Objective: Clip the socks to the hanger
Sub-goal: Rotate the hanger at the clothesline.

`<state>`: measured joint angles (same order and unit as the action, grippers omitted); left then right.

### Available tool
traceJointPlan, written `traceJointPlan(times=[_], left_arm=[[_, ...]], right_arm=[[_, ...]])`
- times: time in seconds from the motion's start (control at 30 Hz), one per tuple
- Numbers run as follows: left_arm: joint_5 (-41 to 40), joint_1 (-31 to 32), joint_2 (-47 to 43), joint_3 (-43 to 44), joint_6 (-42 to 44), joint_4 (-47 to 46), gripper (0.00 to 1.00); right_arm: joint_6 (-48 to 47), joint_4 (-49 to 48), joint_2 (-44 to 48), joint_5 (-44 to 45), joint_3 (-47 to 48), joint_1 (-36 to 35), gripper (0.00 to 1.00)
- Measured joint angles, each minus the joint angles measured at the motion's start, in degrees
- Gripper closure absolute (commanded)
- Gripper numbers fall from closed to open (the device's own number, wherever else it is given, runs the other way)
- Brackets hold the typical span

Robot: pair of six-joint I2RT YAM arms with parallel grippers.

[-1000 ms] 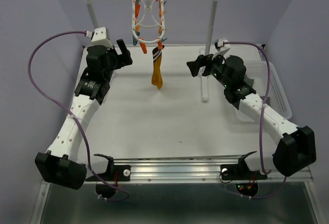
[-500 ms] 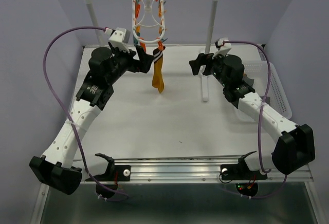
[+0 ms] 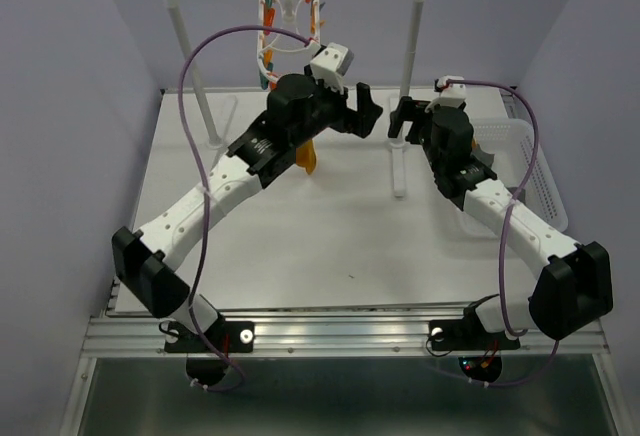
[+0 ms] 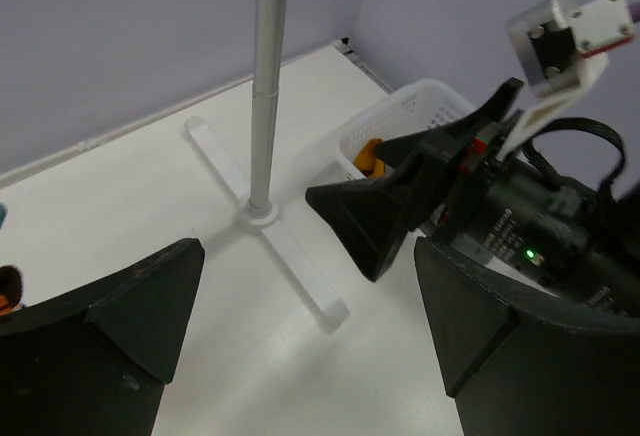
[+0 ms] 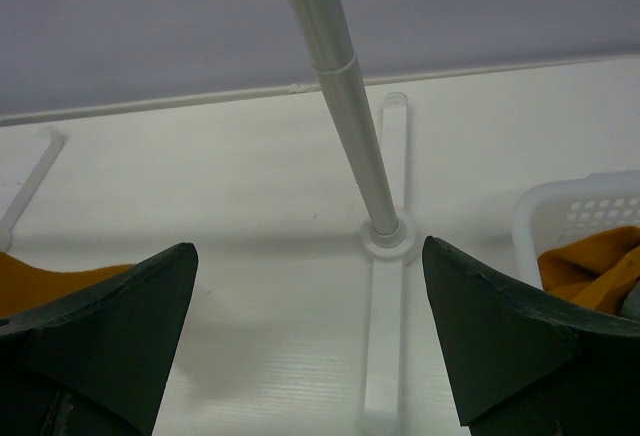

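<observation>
Your left hand (image 3: 360,113) stands with its fingers wide apart and holds nothing. It hangs over the middle of the worktop (image 3: 300,226), just beside the right hand (image 3: 398,116), whose fingers are likewise spread and bare. The two hands face each other near the right post of the rail stand (image 3: 411,36).

The hanger (image 3: 288,18) hangs by its hook from the rail at the back. Your left arm (image 3: 230,181) covers its lower edge, so you cannot see which clip carries anything. Below it, only the lower part of one mustard sock (image 3: 311,159) peeks out from behind the arm, and its cuff is hidden.

The right wrist view catches a strip of orange fabric (image 5: 50,286) at its left edge, cut off by the finger; you cannot tell whether it is that same sock.

In the basket (image 5: 560,218) at the right edge of the worktop lies another orange sock (image 5: 595,268), cropped by the frame. Beside it is a grey scrap (image 5: 632,301), too small to name.
</observation>
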<state>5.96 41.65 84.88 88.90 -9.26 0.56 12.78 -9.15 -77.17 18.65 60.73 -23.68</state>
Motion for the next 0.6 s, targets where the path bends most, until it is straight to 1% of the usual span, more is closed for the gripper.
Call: traceJointPlan(times=[0.13, 0.23, 0.33, 0.4, 0.43, 0.47, 0.57, 0.6], left_arm=[[-7.7, 2.5, 9.5, 6.5, 0.2, 0.0, 0.01], [-15.7, 3.6, 13.5, 8.6, 0.5, 1.5, 0.01], [-22.5, 4.1, 13.6, 8.6, 0.6, 2.6, 0.01], [-26.1, 4.1, 12.7, 8.1, 0.9, 1.3, 0.01], [-29.4, 4.1, 11.7, 7.3, 1.0, 0.5, 0.01], [-30.7, 4.1, 11.1, 7.0, 1.1, 0.4, 0.01], [-38.0, 3.9, 8.9, 6.2, 1.6, -0.7, 0.01], [-39.2, 3.8, 8.4, 6.1, 1.6, -0.9, 0.01]], right_arm=[[0.1, 0.3, 0.5, 0.9, 0.0, 0.0, 0.00], [0.1, 0.3, 1.3, 1.1, 0.0, 0.0, 0.00], [0.0, 0.2, 1.9, 1.1, 0.0, 0.0, 0.00], [-0.2, 0.2, 2.0, 1.0, 0.0, 0.0, 0.00], [-0.2, 0.2, 2.0, 1.0, 0.0, 0.0, 0.00], [-0.4, 0.2, 2.0, 1.0, 0.0, 0.0, 0.00], [-0.6, 0.2, 2.0, 0.5, 0.0, 0.0, 0.00], [-0.6, 0.2, 2.0, 0.3, 0.0, 0.0, 0.00]])
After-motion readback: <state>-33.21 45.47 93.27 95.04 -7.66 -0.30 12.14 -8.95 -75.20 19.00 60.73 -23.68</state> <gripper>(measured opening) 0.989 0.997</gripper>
